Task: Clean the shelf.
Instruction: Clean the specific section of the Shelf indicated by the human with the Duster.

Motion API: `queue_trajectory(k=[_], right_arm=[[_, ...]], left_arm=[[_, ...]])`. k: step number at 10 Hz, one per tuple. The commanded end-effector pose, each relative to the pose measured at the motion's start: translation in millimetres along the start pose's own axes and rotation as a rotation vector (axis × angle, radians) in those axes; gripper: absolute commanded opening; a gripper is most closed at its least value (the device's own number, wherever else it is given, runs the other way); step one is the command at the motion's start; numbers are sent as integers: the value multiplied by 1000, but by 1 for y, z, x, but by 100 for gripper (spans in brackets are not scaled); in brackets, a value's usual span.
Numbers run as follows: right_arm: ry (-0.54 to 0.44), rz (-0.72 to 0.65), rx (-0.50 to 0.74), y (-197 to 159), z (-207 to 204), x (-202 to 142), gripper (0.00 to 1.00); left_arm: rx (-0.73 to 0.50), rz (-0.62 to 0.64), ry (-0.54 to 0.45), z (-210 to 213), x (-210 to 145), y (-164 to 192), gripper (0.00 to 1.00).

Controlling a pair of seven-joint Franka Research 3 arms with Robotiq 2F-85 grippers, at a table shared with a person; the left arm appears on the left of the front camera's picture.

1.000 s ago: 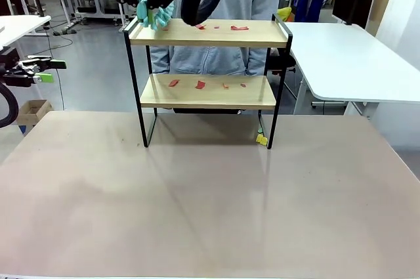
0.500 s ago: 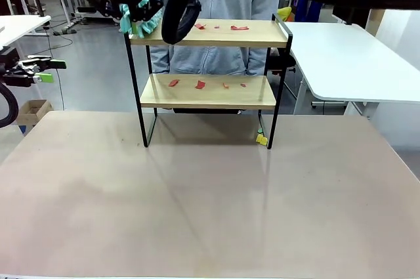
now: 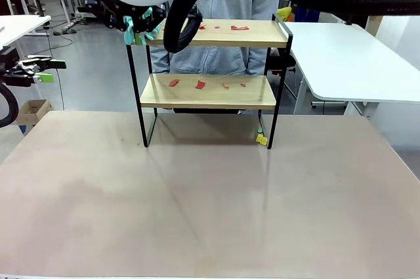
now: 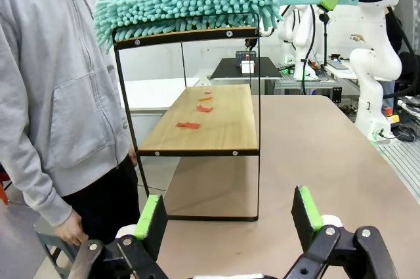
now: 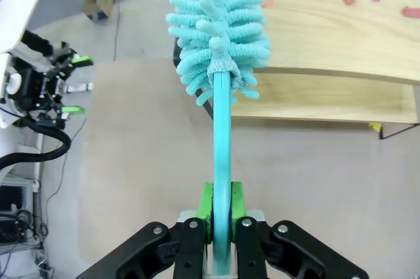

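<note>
Shelf (image 3: pixel 262 37), upper centre, is judged light, tippable, best held by its frame; duster (image 5: pixel 216 16) is clamped by its handle in right gripper (image 5: pixel 221 203); left gripper (image 4: pixel 228 213) is spread, empty.

Bright, even indoor light, faint shadow under the shelf (image 3: pixel 207 93), curved wrist-view edges.

Bright open workroom
Grey floor (image 3: pixel 92 75), white side table (image 3: pixel 348 62) at right (a white desk (image 3: pixel 16 26) at left), cardboard box (image 3: pixel 33 112) below.
</note>
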State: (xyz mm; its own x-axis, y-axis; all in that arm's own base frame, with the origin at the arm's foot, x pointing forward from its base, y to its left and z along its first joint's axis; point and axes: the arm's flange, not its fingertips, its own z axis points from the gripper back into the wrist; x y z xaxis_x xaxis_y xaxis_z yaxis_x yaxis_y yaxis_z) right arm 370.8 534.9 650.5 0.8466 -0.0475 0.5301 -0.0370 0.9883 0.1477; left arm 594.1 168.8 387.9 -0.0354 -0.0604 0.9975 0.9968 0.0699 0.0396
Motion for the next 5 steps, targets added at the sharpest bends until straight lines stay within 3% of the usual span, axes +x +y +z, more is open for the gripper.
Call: queue_trajectory(k=[1,5], right_arm=[[35,-25,15,-41,7,-9,13],[62,-109,12,-118,14,-14,13]], left_arm=[[-8,-16,9,0,2,-1,100],[-8,-16,9,0,2,-1,100]])
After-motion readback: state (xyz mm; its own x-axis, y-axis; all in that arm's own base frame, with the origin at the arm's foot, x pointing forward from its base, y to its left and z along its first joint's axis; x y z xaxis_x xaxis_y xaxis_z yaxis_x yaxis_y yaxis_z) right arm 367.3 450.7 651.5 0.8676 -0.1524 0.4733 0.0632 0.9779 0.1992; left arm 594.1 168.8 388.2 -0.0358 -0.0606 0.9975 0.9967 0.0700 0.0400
